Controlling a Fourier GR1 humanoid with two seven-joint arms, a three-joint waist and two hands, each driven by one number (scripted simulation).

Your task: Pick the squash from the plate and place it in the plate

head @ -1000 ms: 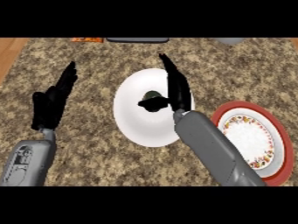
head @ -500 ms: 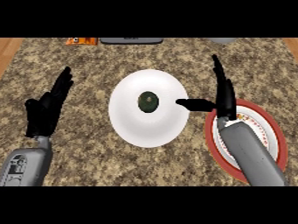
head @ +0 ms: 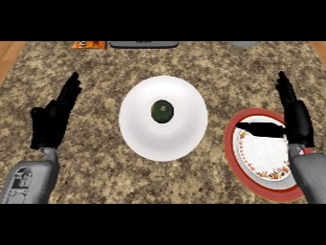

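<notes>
Squash (head: 162, 111) on white plate (head: 140, 139), both hands apart.

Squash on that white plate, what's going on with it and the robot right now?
The squash lies in the middle of the white plate on the granite counter, and nothing touches it. The right hand is open, fingers straight, over the inner edge of the red-rimmed plate to the right. The left hand rests open at the left, apart from both plates. The squash is already set down.
</notes>
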